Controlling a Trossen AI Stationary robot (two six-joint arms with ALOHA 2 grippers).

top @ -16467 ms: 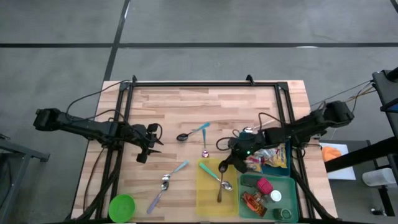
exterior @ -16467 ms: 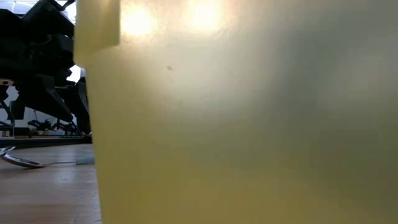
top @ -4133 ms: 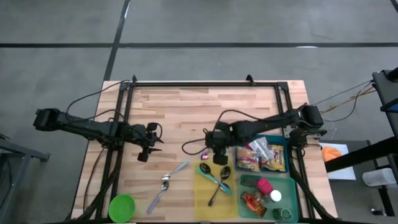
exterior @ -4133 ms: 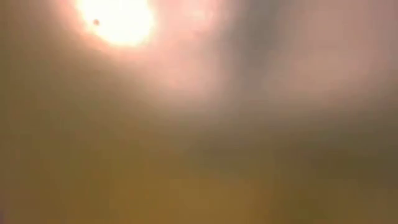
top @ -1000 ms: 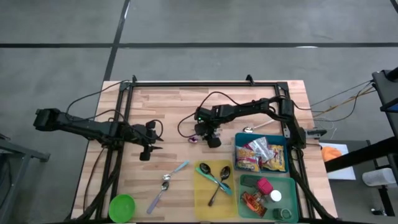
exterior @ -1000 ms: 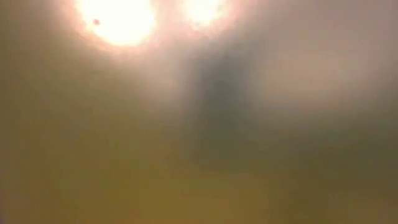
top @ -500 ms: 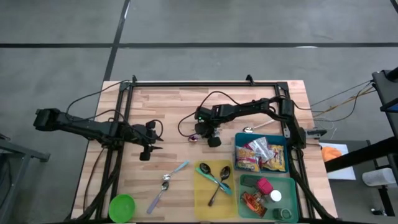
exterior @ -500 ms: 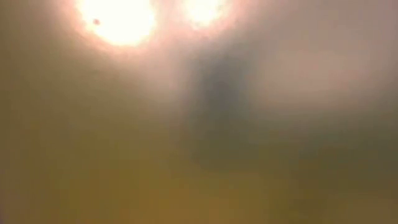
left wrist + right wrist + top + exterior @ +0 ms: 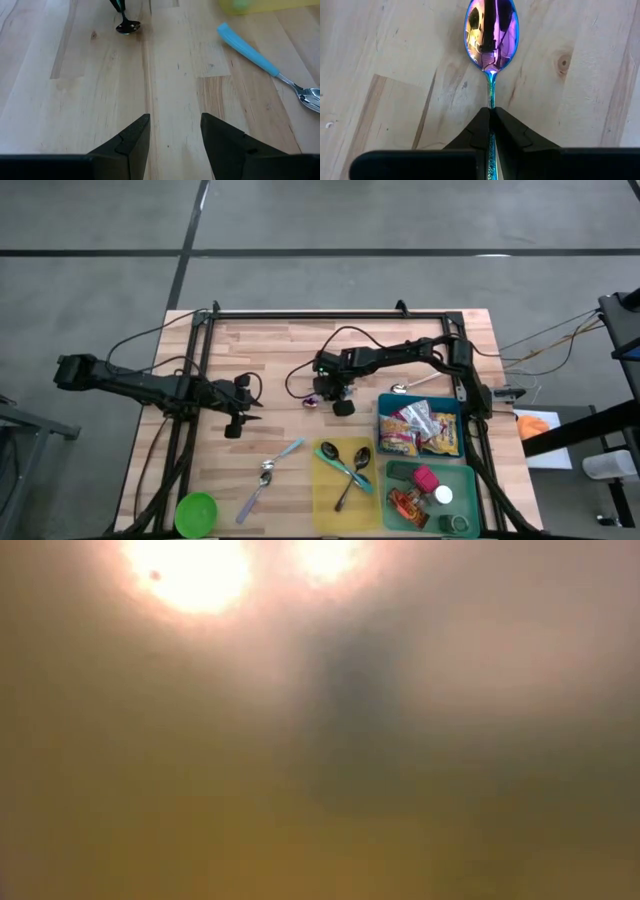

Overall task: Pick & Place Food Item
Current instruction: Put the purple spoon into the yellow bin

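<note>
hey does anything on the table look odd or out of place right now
Yes: the low view is a yellowish blur, apparently blocked. Three spoons lie crossed in the yellow tray. The right gripper is shut on an iridescent spoon.

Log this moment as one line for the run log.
right gripper: fingers shut on iridescent metal spoon lying on wooden table | left gripper: open, over bare wood

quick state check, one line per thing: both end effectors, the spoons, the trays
right end effector: shut on iridescent spoon's handle
iridescent spoon: lying on the wood, bowl up
left end effector: open, empty, above bare wood
blue-handled spoon: flat on table, untouched
yellow tray: holds spoons
blue tray: holds snack packets
green tray: holds small food items
</note>
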